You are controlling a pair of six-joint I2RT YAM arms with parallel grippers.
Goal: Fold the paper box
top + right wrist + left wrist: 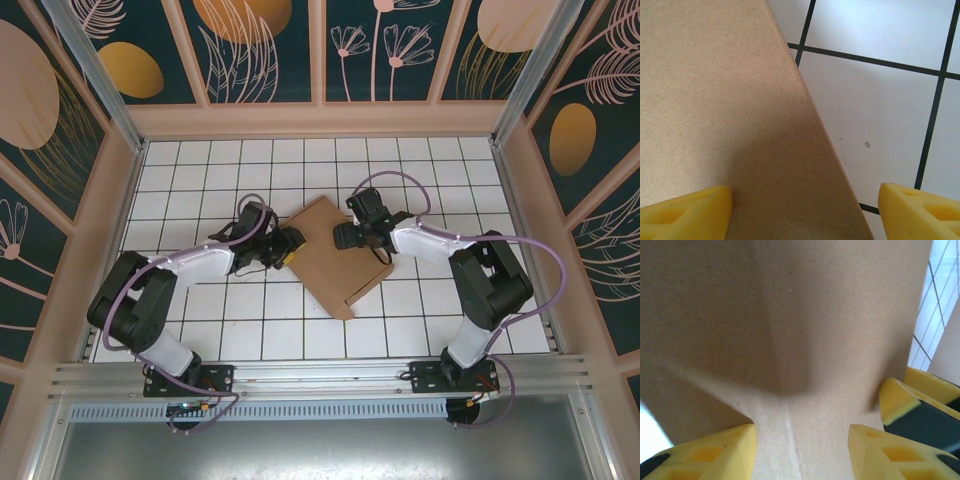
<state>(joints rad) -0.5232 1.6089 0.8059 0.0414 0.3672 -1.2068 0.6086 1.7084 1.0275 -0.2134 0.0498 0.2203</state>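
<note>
The paper box point(335, 258) is a brown cardboard piece lying as a diamond on the white tiles at mid-table, with a notch at its near right edge. My left gripper point(291, 246) is at its left corner. In the left wrist view the left gripper point(802, 455) is open, its yellow fingertips point(715, 452) apart over the creased cardboard point(790, 340). My right gripper point(346, 237) is over the box's upper right part. In the right wrist view the right gripper point(805, 212) stands open wide, straddling the cardboard's point(715, 100) edge, without touching it.
White tiled table point(200, 180) is ringed by a wooden frame point(320, 118) with patterned panels behind. An aluminium rail point(320, 372) runs along the near edge by the arm bases. Bare tiles point(880, 110) lie right of the box edge. Another yellow and black finger point(920, 407) shows at the right.
</note>
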